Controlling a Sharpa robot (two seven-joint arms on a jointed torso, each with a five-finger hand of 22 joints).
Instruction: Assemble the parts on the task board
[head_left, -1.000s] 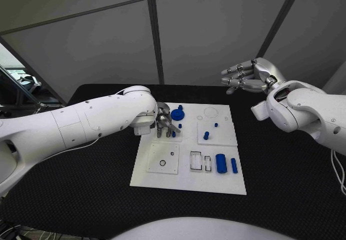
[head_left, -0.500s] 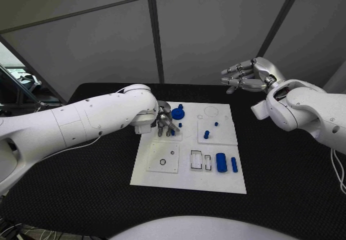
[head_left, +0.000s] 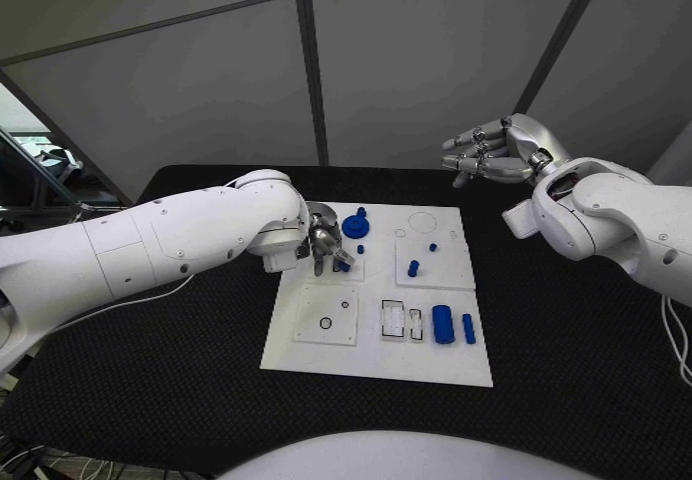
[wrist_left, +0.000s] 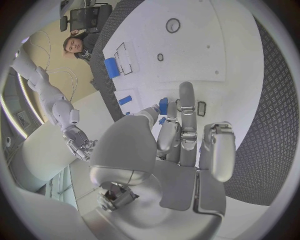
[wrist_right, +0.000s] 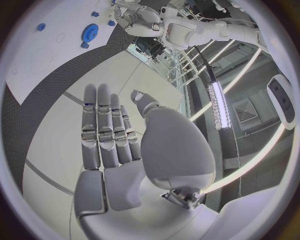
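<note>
On the task board (head_left: 378, 362), blue parts (head_left: 443, 326) lie.

white task board (head_left: 378, 360), blue parts: round gear (head_left: 355, 228), fat cylinder (head_left: 443, 326), thin peg (head_left: 469, 330), black textured table (head_left: 577, 340), silver hands (head_left: 488, 152), white arms (head_left: 159, 245)

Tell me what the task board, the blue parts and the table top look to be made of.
Task board: likely matte white plastic, flat with crisp cut-out recesses. Large blue part: probably moulded plastic, uniform colour, soft sheen. Table: black textured covering, perhaps rubber or woven mat; its fine grid pattern shows in the left wrist view.
</note>
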